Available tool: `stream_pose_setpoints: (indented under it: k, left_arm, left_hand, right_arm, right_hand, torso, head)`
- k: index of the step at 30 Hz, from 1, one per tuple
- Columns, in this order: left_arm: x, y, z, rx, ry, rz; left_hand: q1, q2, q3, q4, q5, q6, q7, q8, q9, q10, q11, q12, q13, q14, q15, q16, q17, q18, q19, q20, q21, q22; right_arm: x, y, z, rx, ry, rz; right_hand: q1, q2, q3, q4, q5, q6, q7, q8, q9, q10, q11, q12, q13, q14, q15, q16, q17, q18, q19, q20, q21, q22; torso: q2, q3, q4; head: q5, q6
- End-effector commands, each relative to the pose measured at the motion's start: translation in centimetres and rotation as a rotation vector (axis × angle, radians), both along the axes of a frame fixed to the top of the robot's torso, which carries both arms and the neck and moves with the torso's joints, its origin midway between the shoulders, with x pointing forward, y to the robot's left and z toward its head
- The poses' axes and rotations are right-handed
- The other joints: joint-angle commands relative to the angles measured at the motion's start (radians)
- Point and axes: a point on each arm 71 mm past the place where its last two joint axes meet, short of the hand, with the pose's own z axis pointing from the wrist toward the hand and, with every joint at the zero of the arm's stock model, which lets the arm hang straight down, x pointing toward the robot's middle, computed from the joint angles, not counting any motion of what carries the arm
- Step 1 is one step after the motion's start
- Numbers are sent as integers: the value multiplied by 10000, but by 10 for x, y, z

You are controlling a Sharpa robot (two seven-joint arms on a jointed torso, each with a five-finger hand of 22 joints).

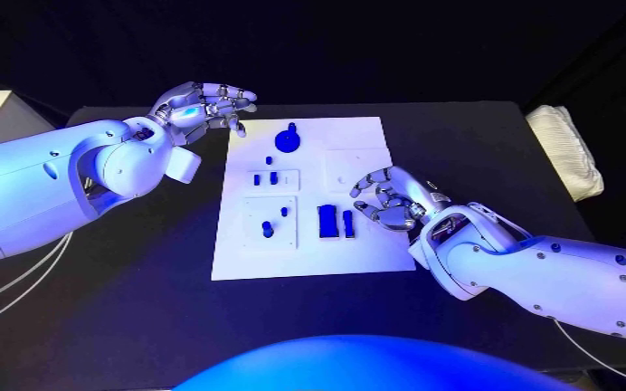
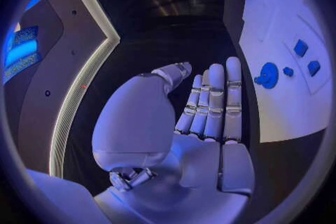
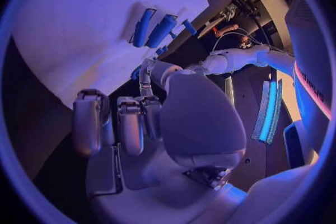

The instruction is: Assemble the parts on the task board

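Right hand [image 1: 386,198] just beside blue parts [image 1: 336,221] — task board's [image 1: 372,133] right edge.

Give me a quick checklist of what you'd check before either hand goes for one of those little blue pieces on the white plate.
1. Left hand holds nothing: ok, fingers apart, beside the task board's far left corner.
2. Right hand holds nothing: ok, fingers curled loosely above the board, nothing between them.
3. Task board lies flat on the table: ok.
4. Two upright blue blocks next to the right hand are free to take: ok, nothing covers them.
5. Round blue part at the far end is seated properly: cannot tell.
6. Arms clear of each other: ok, they come in from opposite sides.
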Motion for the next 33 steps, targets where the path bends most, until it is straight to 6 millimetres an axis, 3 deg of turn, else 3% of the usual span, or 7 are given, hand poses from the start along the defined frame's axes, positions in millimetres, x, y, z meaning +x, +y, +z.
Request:
stream_pose_setpoints:
  k: [1,20,33]
  left_arm:
    - [0,-2,1,-101,-74,-195]
    - [-1,-2,1,-92,-63,-187]
    - [-1,-1,1,-81,-53,-168]
  left_hand:
    - [39,31,66,14,55,-75,211,62,-9,-72,20,54,-10,-44,20,23,8,153,58,-4,-33,-13]
    - [39,31,66,14,55,-75,211,62,-9,-72,20,54,-10,-44,20,23,8,153,58,-4,-33,-13]
    - [50,32,74,18,52,-79,214,72,-11,-74,23,64,-17,-51,22,10,1,151,59,-6,-38,-18]
  right_arm:
    - [-1,5,-2,-402,-277,662]
    - [-1,14,-15,-1094,517,1011]
    - [1,10,-20,-1504,672,918]
  right_hand:
    - [69,52,107,-18,-41,75,0,-55,-14,626,54,-45,2224,1030,64,-2,2586,65,684,99,-9,2136]
    - [-377,407,171,81,-101,352,-123,7,-6,668,-30,30,2247,1035,7,15,2605,52,705,79,76,2161]
    - [-405,520,208,41,-48,420,-187,77,34,695,-88,81,2265,1038,-40,23,2615,45,718,46,124,2174]
  torso:
    - [2,-2,7]
    - [-5,-7,-9]
    - [-4,-10,-8]
  head:
    - [3,-2]
    - [54,-90]
    - [57,-106]
